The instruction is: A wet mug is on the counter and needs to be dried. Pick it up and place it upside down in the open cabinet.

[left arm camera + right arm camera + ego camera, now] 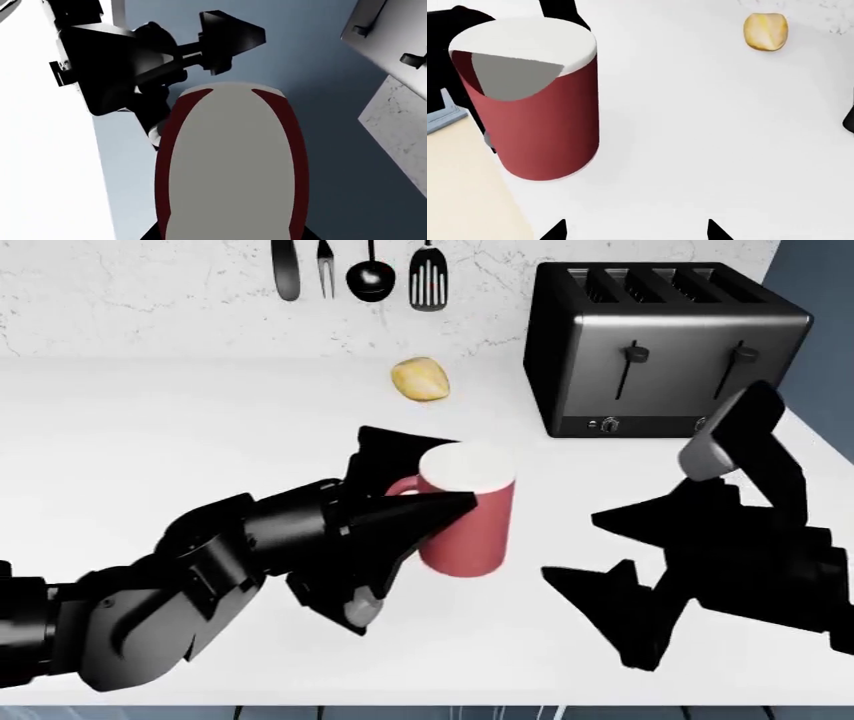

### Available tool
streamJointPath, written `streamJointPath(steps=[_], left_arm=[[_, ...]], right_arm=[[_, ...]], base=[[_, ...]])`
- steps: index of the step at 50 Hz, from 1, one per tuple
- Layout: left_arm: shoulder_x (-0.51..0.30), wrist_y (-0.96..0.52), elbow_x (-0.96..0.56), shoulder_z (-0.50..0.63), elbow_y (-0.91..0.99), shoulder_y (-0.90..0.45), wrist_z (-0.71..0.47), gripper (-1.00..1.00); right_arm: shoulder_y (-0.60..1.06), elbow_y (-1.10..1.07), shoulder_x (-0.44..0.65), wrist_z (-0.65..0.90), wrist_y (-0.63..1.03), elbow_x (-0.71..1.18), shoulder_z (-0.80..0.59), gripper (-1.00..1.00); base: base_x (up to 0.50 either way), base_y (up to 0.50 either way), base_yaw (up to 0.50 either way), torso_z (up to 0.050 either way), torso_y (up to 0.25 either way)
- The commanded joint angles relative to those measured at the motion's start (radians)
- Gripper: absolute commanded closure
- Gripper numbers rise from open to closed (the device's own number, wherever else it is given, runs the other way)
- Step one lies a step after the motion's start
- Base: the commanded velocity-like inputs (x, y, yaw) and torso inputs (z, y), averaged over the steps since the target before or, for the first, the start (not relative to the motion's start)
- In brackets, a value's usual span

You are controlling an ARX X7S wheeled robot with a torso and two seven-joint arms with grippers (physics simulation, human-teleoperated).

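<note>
Left gripper closed around the mug, one dark finger pressed across the red wall on the near side, the other reaching behind the mug toward the back wall; handle partly visible from the head view, partly hidden by the fingers. Mug upright on the counter, white rim on top, base on or just above the white surface, hard to tell which; in the left wrist view the mug very close to the camera and filling the lower middle, pale inside with red edges on both sides. In the right wrist view the mug standing straight, red body with white rim, part of the left arm dark behind it.

Right gripper spread open, both pointed fingers apart and empty, just beside the mug on its right side, not touching; only the two black tips seen at the edge of the right wrist view.

Further out: yellow lemon-like lump on the counter behind the mug, well apart; dark toaster at the back right, near the wall; utensils hanging on the marbled wall above.
</note>
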Motion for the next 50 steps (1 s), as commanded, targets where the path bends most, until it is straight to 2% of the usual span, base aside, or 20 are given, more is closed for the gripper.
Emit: streamJointPath(steps=[1, 26, 50], left_arm=[[0.021, -0.006, -0.024, -0.036, -0.025, 0.021, -0.036, 1.0], [0.063, 0.006, -0.048, -0.056, -0.106, 0.083, -0.081, 1.0], [0.041, 0.041, -0.093, -0.1, -0.028, 0.095, -0.11, 1.0]], right_arm=[[0.028, 0.02, 0.009, -0.024, -0.025, 0.02, -0.06, -1.0], [0.109, 0.045, -0.016, 0.04, -0.048, 0.193, -0.12, -1.0], [0.117, 0.042, -0.041, 0.003, -0.094, 0.132, -0.163, -1.0]], base=[[0.0, 0.0, 0.0, 0.0, 0.0], [0.0, 0.0, 0.0, 0.0, 0.0], [0.0, 0.0, 0.0, 0.0, 0.0]])
